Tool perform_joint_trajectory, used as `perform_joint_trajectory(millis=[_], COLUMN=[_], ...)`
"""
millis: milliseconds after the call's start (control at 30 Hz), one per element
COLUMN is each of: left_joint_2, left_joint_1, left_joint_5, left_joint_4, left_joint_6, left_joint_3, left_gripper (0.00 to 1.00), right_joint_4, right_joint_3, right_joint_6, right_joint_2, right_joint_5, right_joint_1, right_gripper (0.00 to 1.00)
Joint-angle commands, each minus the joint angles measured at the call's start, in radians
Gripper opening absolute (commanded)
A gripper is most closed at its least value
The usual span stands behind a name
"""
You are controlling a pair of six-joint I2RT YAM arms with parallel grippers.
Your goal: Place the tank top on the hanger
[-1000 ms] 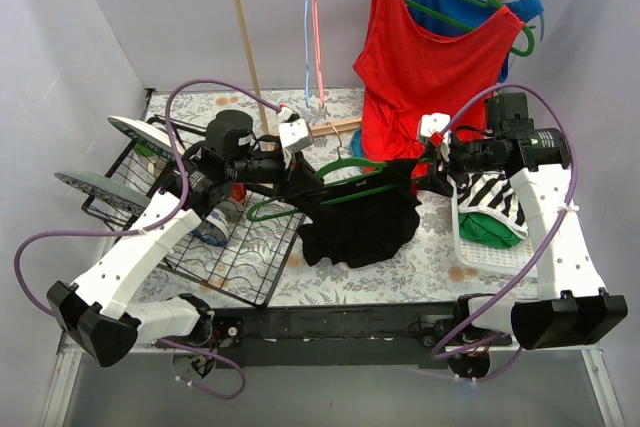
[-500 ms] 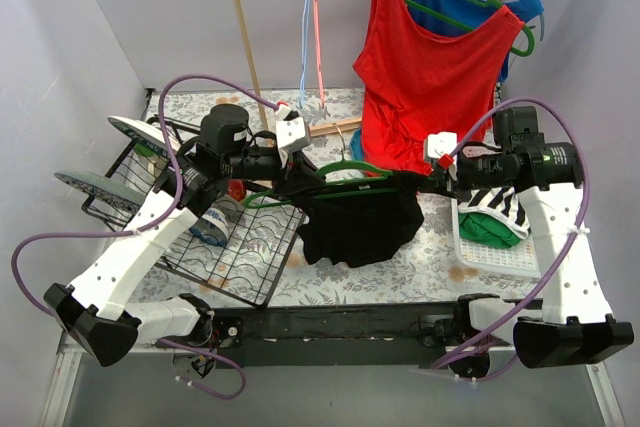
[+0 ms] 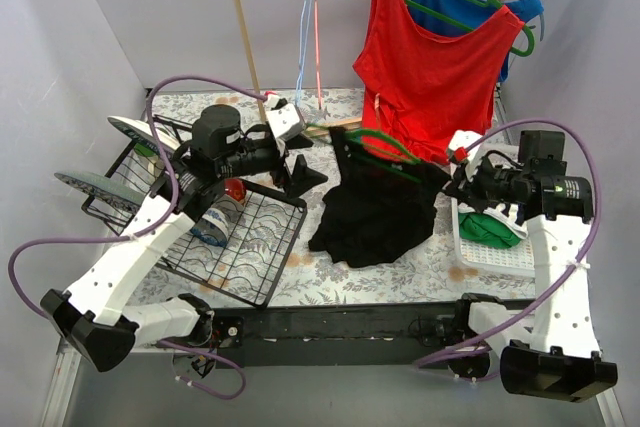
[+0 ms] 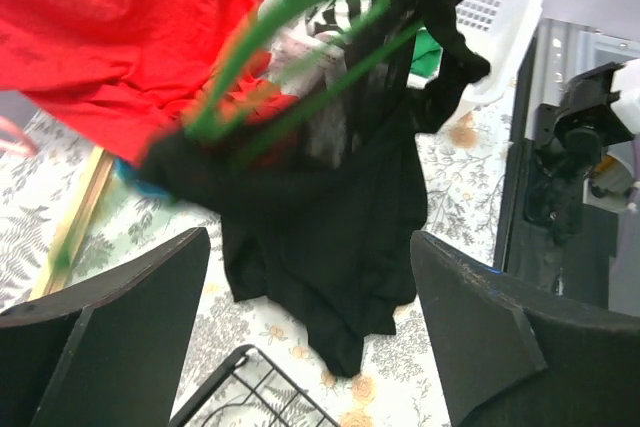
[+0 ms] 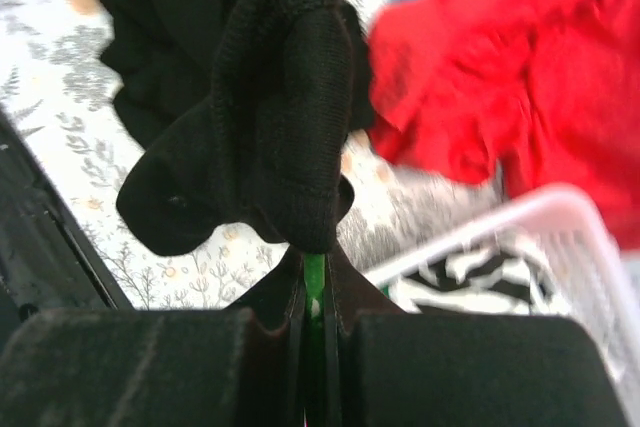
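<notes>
The black tank top point(image 3: 375, 212) hangs over the green hanger point(image 3: 385, 147) in the middle of the table, its hem on the floral cloth. My right gripper point(image 3: 452, 175) is shut on the hanger's right end; in the right wrist view a green strip of the hanger point(image 5: 314, 282) shows between the closed fingers, with the tank top point(image 5: 270, 77) bunched just above. My left gripper point(image 3: 303, 169) stands open to the left of the garment, touching nothing. In the left wrist view the tank top point(image 4: 320, 227) and hanger point(image 4: 300, 17) hang beyond the wide-apart fingers point(image 4: 500, 347).
A black wire dish rack point(image 3: 235, 247) lies at the left. A red tank top point(image 3: 430, 67) hangs at the back right on another green hanger. A white basket point(image 3: 490, 252) with a striped garment sits at the right. A wooden pole point(image 3: 245, 37) and thin pink and blue hangers point(image 3: 310, 27) stand behind.
My left gripper opened, let go and rose a little. My right gripper closed on the hanger's end and moved right, carrying hanger and tank top with it.
</notes>
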State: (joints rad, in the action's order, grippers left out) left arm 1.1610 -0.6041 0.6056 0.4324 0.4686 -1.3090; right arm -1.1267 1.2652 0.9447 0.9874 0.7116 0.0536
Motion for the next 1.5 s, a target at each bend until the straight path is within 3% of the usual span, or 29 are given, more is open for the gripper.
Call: perform_joint_trajectory(millis=[0, 367, 600, 967, 1467], left_joint_2=[-0.079, -0.214, -0.262, -0.297, -0.299], left_joint_1=[0.003, 0.003, 0.003, 0.003, 0.003], left_joint_5=[-0.096, -0.151, -0.159, -0.173, -0.181], left_joint_4=[-0.014, -0.038, -0.034, -0.038, -0.046], left_joint_6=[0.005, 0.077, 0.111, 0.148, 0.171], left_joint_3=[0.017, 0.158, 0.198, 0.235, 0.246], left_gripper=[0.85, 0.9, 0.91, 0.91, 0.91], right_joint_4=[0.106, 0.312, 0.425, 0.499, 0.593], right_joint_3=[-0.007, 0.219, 0.451, 0.856, 0.916], right_joint_6=[-0.087, -0.309, -0.448, -0.572, -0.632], right_joint_2=[0.01, 0.235, 0.417, 0.704, 0.823], right_joint_5=[-0.006, -0.005, -0.092, -0.135, -0.152], right_joint_1=[0.11, 0.129, 0.022, -0.026, -0.049], right_gripper=[0.01, 0.01, 0.01, 0.01, 0.01])
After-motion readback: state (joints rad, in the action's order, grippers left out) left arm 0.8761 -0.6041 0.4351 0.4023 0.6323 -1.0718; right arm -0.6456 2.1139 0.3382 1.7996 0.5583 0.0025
